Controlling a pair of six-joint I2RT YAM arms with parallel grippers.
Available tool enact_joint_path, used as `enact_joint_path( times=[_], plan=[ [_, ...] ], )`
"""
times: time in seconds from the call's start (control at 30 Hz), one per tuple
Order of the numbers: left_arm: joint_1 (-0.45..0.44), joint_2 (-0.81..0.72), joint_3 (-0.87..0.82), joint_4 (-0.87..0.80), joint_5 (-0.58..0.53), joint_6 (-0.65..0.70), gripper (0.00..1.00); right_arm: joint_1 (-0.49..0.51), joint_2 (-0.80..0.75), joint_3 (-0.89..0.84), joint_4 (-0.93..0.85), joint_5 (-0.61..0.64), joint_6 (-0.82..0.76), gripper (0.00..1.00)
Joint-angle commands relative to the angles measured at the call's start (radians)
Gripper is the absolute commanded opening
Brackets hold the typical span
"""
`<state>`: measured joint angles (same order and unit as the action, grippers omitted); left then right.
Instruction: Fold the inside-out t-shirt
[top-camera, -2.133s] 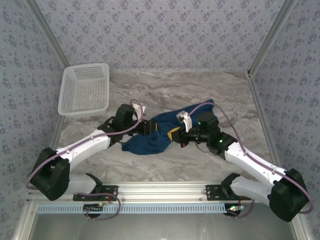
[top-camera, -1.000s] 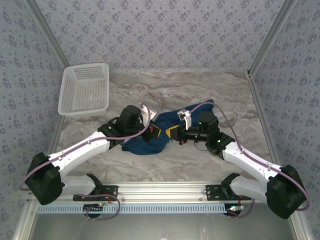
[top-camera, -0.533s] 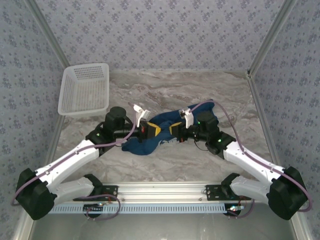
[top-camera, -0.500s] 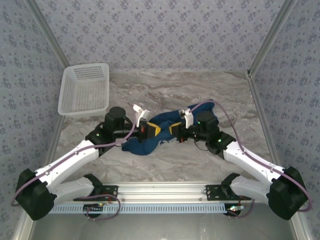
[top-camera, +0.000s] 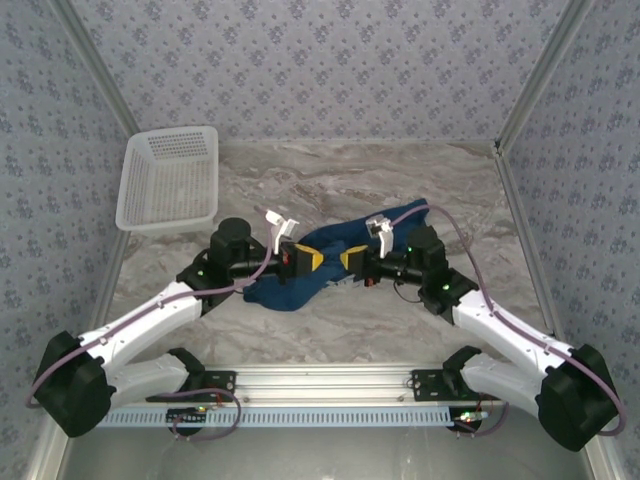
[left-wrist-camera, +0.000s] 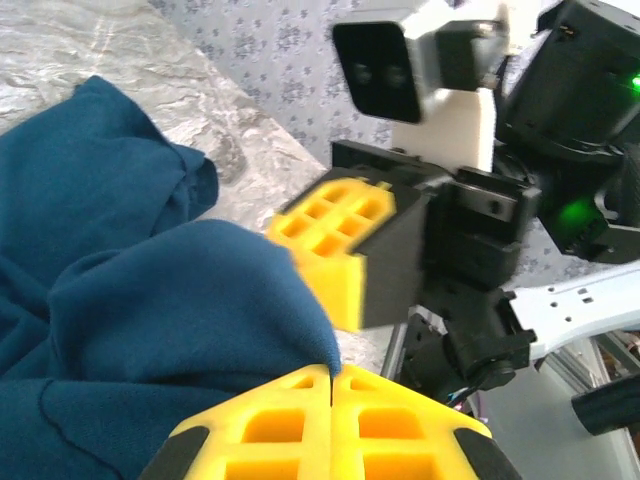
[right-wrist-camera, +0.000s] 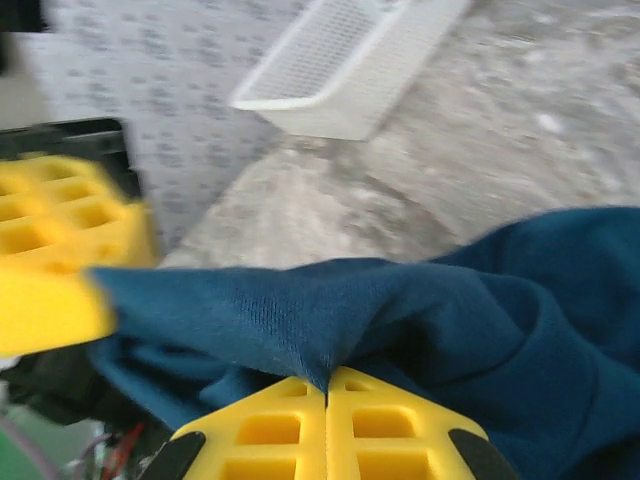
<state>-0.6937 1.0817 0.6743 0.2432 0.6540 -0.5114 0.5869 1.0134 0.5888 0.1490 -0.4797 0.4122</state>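
You have bright, even light from above, with soft shadows on the table (top-camera: 400, 190). In your right wrist view the basket (right-wrist-camera: 340, 50) is blurred, while the weave of the t-shirt (right-wrist-camera: 300, 310) reads crisp close up

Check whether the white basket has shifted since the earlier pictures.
No. The basket stays tucked against the left wall, in the table's far-left corner as before.

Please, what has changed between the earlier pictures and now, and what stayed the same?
The left arm's elbow swung back toward the near left corner; the left gripper edged toward the right gripper. Both now pinch the t-shirt. The basket has not moved.
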Motion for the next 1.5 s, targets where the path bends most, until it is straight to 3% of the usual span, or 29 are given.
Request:
enact_joint_path(
  times=[0.0,0.07,0.2,0.4,0.5,0.87,1.2,1.37,1.47],
  plan=[
    [0.003,-0.042,-0.028,0.152,0.066,-0.050,0.00,0.013,0.034,0.095,-0.260,0.241,-0.055,0.19],
    [0.003,-0.053,-0.033,0.155,0.065,-0.041,0.00,0.028,0.046,0.110,-0.298,0.270,-0.076,0.26],
    [0.000,-0.053,-0.038,0.121,0.038,-0.002,0.00,0.053,-0.007,0.099,-0.282,0.206,-0.145,0.31],
    [0.001,-0.033,-0.021,0.060,0.002,0.021,0.00,0.103,-0.153,0.037,-0.199,0.113,-0.213,0.27],
    [0.001,-0.025,-0.017,0.044,-0.007,0.028,0.00,0.135,-0.182,0.012,-0.143,0.090,-0.222,0.20],
    [-0.008,-0.031,-0.008,0.018,-0.001,0.041,0.00,0.162,-0.010,0.072,-0.032,0.062,-0.225,0.26],
    [-0.012,-0.028,-0.006,0.004,0.002,0.060,0.00,0.137,0.013,0.078,0.023,0.037,-0.184,0.35],
    [-0.012,-0.026,-0.004,0.005,0.007,0.059,0.00,0.129,0.031,0.093,0.035,0.030,-0.185,0.35],
    [-0.014,-0.028,-0.002,0.004,0.006,0.057,0.00,0.127,0.049,0.098,0.052,0.013,-0.187,0.24]
  ],
)
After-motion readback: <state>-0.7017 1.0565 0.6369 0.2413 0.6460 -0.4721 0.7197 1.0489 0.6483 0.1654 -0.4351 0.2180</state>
